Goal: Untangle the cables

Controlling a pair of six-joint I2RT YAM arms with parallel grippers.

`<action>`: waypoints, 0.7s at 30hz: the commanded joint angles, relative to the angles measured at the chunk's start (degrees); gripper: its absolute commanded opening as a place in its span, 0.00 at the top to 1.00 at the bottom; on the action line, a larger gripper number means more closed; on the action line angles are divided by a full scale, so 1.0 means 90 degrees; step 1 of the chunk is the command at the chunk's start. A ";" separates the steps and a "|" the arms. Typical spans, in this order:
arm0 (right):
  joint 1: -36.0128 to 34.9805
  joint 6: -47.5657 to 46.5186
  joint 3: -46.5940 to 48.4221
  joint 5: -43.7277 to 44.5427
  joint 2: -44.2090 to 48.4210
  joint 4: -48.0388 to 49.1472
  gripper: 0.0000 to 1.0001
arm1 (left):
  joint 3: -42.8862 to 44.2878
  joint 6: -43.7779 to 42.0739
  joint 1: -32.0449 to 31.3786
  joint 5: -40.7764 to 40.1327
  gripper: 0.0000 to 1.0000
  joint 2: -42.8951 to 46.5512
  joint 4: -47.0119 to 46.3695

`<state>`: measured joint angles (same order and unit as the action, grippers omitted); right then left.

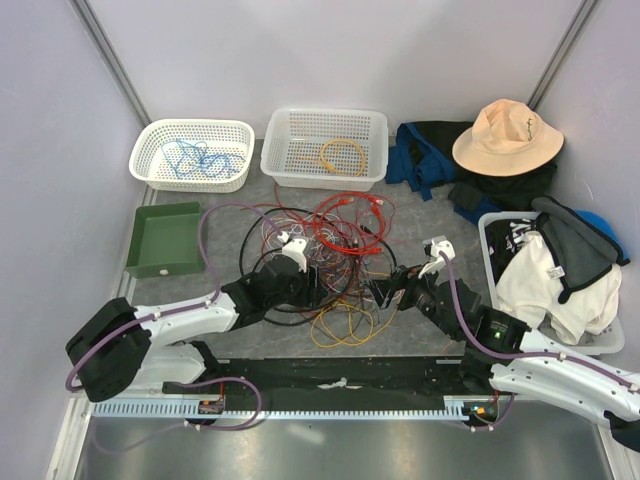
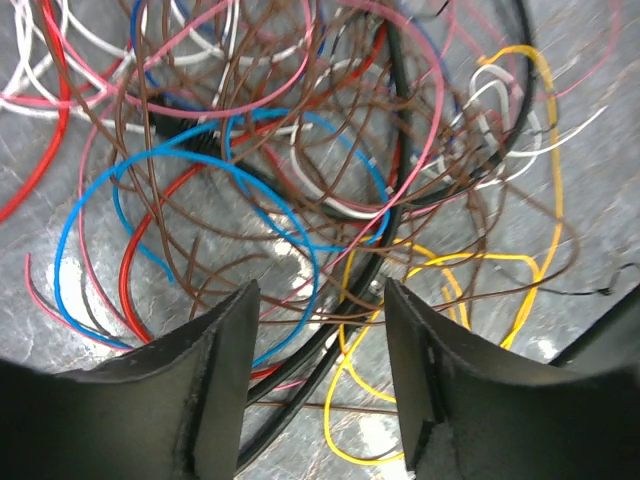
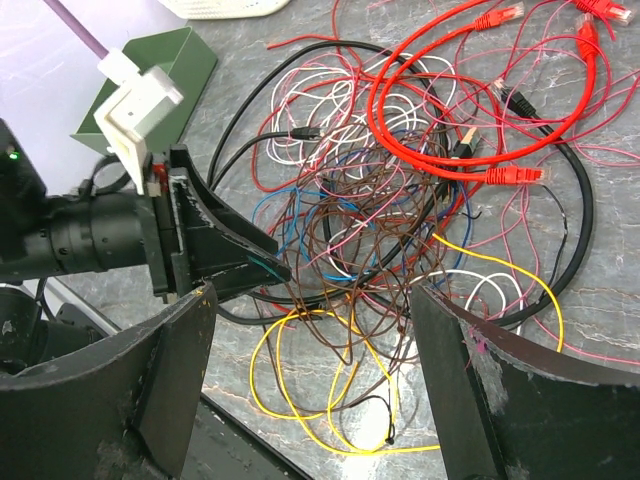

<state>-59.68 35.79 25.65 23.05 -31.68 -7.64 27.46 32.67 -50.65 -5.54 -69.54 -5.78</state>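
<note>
Nearest the arm bases, both hands sit at the near edge of the cables [image 1: 335, 250], which lie in one loose heap in the middle of the tabletop [image 1: 440, 215]. The right hand [image 3: 320, 385] hangs over the near right of the heap with its fingers spread wide and nothing between them. The left hand [image 2: 320, 370] points into the near left side, fingers apart. Strands run beneath the gap, but none looks pinched.

Just ahead of the fingers lie loops of yellow wire [image 2: 556, 190], partly free of the heap, so probably the easiest strand to take first. Behind them is the dense core, where brown wires [image 3: 340, 250] and a blue wire [image 2: 205, 162] weave through pink and white strands. These are thin, light and limp. They will likely slide and drag their neighbours along, so a pinch on a single exposed arc at the rim should serve better than a grab into the middle.

Farther out, the thicker black cable [image 3: 590, 225] rings the heap. It looks stiffer and should keep its curve when lifted. On the far side lies the red patch cable [image 3: 515, 175], whose plugs could snag on the fine wires. Gripping it on the cord just behind a plug seems wise.

Beyond the heap stand two white baskets, the left basket [image 1: 190, 125] holding a blue cable, the right basket [image 1: 325, 113] an orange one.
</note>
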 commanded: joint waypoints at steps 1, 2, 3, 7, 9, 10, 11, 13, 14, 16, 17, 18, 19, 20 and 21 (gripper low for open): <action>-0.0009 0.0008 0.0070 0.0164 0.0092 0.0009 0.14 | 0.0005 -0.0124 -0.0036 0.0078 0.48 -0.0174 -0.0285; -0.0009 0.0008 0.0060 0.0164 0.0102 0.0009 0.14 | 0.0005 -0.0133 -0.0046 0.0079 0.53 -0.0174 -0.0295; -0.0009 0.0008 0.0060 0.0183 0.0093 -0.0001 0.14 | 0.0015 -0.0133 -0.0036 0.0088 0.57 -0.0135 -0.0295; -0.0010 0.0008 0.0060 0.0174 0.0112 -0.0001 0.14 | 0.0228 -0.0202 -0.0046 0.0001 0.98 0.0409 0.0026; -0.0009 0.0008 0.0060 0.0154 0.0151 -0.0001 0.14 | 0.0492 -0.0289 -0.0036 -0.0291 0.98 0.0849 0.0638; -0.0009 0.0008 0.0060 0.0164 0.0170 -0.0011 0.14 | 0.0851 -0.0357 -0.0046 -0.0418 0.98 0.1422 0.0952; -0.0009 -0.0021 0.0060 0.0173 0.0190 -0.0001 0.14 | 0.1087 -0.0532 -0.0046 -0.0739 0.98 0.1679 0.1197; -0.0010 -0.0051 0.0080 0.0174 0.0171 0.0067 0.14 | 0.2001 -0.0796 -0.0046 -0.1092 0.98 0.2129 0.1754; -0.0009 -0.0080 0.0109 0.0164 0.0171 0.0087 0.14 | 0.2374 -0.1165 -0.0036 -0.1374 0.98 0.2372 0.1872; -0.0009 -0.0148 0.0138 0.0135 0.0122 0.0155 0.14 | 0.3629 -0.1557 -0.0036 -0.1581 0.98 0.2375 0.2193; -0.0009 -0.0158 0.0167 0.0134 0.0112 0.0175 0.14 | 0.4102 -0.1927 -0.0036 -0.1659 0.98 0.2153 0.2321; -0.0009 -0.0178 0.0168 0.0115 0.0112 0.0214 0.14 | 0.4571 -0.2104 -0.0036 -0.1669 0.98 0.1996 0.2457; 0.0000 -0.0188 0.0177 0.0105 0.0112 0.0233 0.14 | 0.5426 -0.2261 -0.0036 -0.1689 0.98 0.1791 0.2642; -0.0009 -0.0188 0.0177 0.0095 0.0122 0.0253 0.14 | 0.5792 -0.2533 -0.0036 -0.1737 0.98 0.1480 0.2693; -0.0009 -0.0188 0.0177 0.0086 0.0141 0.0282 0.14 | 0.6135 -0.2661 -0.0046 -0.1767 0.98 0.1312 0.2722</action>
<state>-59.66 35.11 25.65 23.86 -30.72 -7.84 68.99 20.14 -50.87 -16.78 -52.25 13.96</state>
